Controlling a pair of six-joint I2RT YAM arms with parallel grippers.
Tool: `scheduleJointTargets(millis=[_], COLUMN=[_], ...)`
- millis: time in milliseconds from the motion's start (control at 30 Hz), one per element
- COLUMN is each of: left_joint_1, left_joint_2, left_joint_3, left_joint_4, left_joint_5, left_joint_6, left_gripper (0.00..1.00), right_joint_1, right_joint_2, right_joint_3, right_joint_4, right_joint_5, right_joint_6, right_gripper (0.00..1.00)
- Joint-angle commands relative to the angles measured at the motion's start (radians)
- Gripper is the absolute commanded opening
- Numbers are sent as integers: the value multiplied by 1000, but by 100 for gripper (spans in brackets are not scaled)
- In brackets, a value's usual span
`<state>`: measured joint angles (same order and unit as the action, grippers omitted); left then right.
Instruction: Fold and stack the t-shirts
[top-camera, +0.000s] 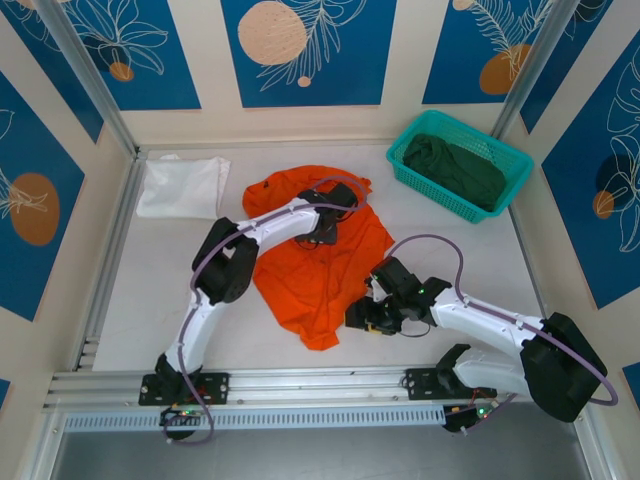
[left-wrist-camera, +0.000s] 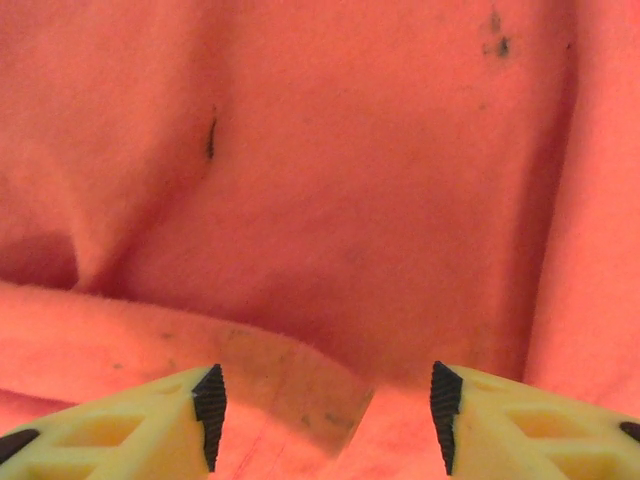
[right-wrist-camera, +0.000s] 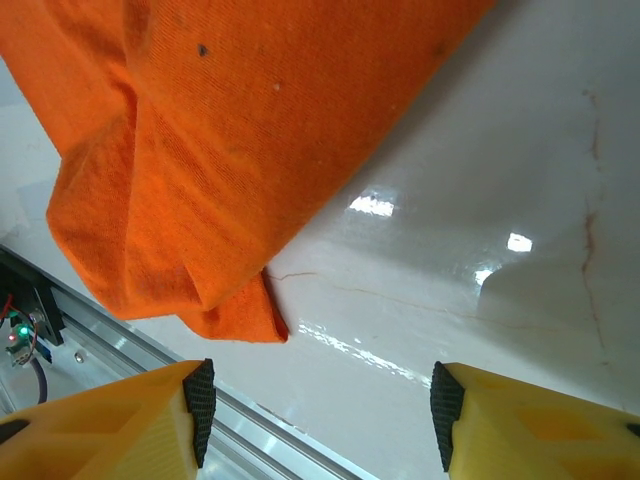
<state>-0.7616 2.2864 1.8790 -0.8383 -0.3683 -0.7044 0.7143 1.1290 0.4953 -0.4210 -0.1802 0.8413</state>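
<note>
**Two arms bear down on a crumpled bright orange cotton t-shirt (top-camera: 320, 265) at the centre of the white table (top-camera: 470, 250).**

The left gripper (left-wrist-camera: 327, 420) hovers at the shirt's 12 o'clock, jaws roughly half apart and astride a raised fold, gripping nothing. The right gripper (right-wrist-camera: 320, 400) sits at the shirt's 5 o'clock, equally parted and empty over bare tabletop just beside the hem. A folded white cloth t-shirt (top-camera: 183, 186) lies at the table's 10 o'clock. A dark green t-shirt (top-camera: 455, 168) sits bundled in the teal plastic mesh basket (top-camera: 485, 135) at 2 o'clock. The likely trouble: the left jaws may pinch only that top ridge and bunch the cloth, while the right may shut on air beside the hem, leaving a lopsided lift.
</note>
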Motion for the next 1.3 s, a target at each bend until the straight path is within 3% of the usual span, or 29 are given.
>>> scheduleJointTargets(millis=[0, 333, 567, 700, 800, 967, 1267], left_joint_1=[16, 28, 29, 29, 28, 30, 28], left_joint_2=[37, 98, 105, 96, 78, 5, -107], left_joint_3=[68, 158, 161, 152, 143, 87, -6], left_joint_4=[-52, -109, -124, -119, -112, -70, -20], left_joint_5=[-9, -39, -31, -27, -23, -20, -7], left_joint_6=[-16, 11, 14, 14, 15, 18, 22], left_gripper=[55, 29, 29, 15, 0, 0, 0], right_joint_1=[9, 8, 10, 25, 68, 163, 262], right_joint_2=[-11, -30, -59, -60, -48, -9, 206], right_joint_3=[-18, -39, -42, -59, -52, -44, 50], right_joint_4=[8, 8, -9, 24, 10, 44, 127], right_joint_5=[-6, -13, -14, -63, -55, -7, 79], right_joint_6=[-8, -17, -12, 2, 17, 64, 121], right_gripper=[61, 60, 62, 61, 54, 49, 37])
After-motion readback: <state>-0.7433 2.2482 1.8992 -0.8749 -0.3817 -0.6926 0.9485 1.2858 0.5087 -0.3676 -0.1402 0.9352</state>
